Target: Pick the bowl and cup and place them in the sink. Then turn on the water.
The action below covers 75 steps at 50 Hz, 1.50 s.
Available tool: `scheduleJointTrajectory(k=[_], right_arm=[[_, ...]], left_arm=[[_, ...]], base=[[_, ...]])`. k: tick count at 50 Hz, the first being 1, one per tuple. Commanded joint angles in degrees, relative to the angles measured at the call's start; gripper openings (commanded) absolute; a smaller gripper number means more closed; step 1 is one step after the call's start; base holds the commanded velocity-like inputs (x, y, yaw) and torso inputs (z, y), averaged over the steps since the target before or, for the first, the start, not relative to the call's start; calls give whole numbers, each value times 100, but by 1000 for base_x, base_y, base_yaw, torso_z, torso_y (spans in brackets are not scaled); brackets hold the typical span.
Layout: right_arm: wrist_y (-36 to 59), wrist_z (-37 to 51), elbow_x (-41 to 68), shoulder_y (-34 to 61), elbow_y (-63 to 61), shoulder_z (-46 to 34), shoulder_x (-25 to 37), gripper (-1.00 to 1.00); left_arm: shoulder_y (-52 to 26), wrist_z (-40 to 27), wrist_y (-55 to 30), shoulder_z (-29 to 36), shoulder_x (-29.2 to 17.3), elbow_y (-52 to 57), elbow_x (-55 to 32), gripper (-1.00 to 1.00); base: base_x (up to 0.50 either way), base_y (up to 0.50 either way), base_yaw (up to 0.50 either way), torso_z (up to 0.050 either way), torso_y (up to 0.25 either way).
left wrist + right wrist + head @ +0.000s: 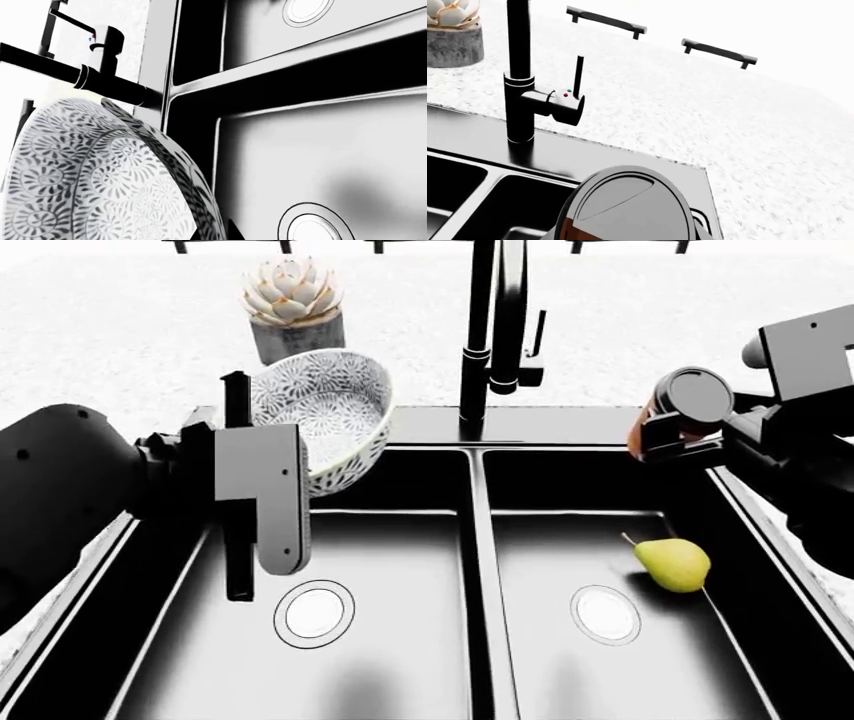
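Note:
The floral-patterned bowl [327, 405] is tilted on its side, held by its rim in my left gripper [310, 478] above the back of the left basin. It fills the lower left of the left wrist view [87, 180], with a dark fingertip [240, 230] on its rim. My right gripper [714, 435] is shut on the orange-brown cup [671, 418], tipped with its grey round end towards the camera, over the back right corner of the right basin. This end fills the bottom of the right wrist view [627, 210]. The black double sink [478, 540] lies below both.
A yellow pear [671, 563] lies in the right basin beside its drain [606, 613]. The tall black faucet [494, 320] stands behind the divider, its lever [578, 75] upright. A succulent pot [294, 310] stands on the counter behind the bowl.

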Motion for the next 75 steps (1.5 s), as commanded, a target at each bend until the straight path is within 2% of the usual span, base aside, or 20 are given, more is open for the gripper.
scheduleJointTrajectory(k=[1, 21, 75], right_arm=[[-205, -114, -315, 176, 326, -244, -119, -100], [-347, -133, -357, 122, 463, -283, -124, -100], [-550, -110, -311, -109, 543, -218, -64, -100]], left_arm=[[62, -62, 30, 95, 77, -168, 144, -100], [369, -11, 294, 608, 348, -425, 527, -100], [1162, -88, 706, 1174, 595, -881, 705, -100]], base=[[0, 0, 0, 0, 0], [0, 0, 0, 1, 1], [0, 0, 0, 0, 1]])
